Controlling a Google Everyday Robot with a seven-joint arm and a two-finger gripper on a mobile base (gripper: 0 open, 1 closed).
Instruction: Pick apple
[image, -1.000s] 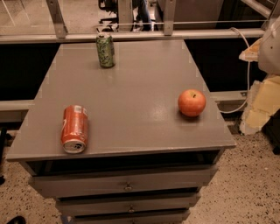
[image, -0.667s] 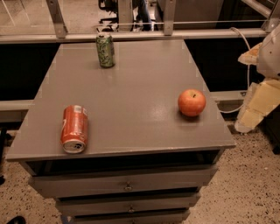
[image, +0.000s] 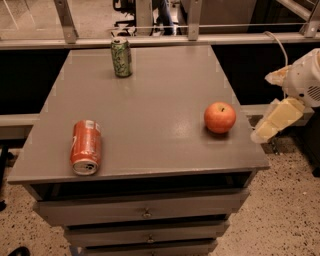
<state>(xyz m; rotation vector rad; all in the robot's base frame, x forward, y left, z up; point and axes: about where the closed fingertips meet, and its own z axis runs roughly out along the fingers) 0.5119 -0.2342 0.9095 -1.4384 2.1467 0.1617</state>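
As my gripper (image: 277, 120) crept left from the frame's right edge, it got nearer the apple (image: 220, 117), which sat untouched right of middle. No grab yet; the gripper was wide open.

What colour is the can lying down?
The can is orange, silver-ended, in the camera view. The gripper hangs past the table edge, near the apple.

Workplace premises, office or lab type: a grey bench (image: 150, 125) with drawers (image: 145, 212), a speckled hard floor (image: 290, 210), and metal posts (image: 65, 20) behind it. A robot claw (image: 270, 125) hangs just off the bench's right edge.
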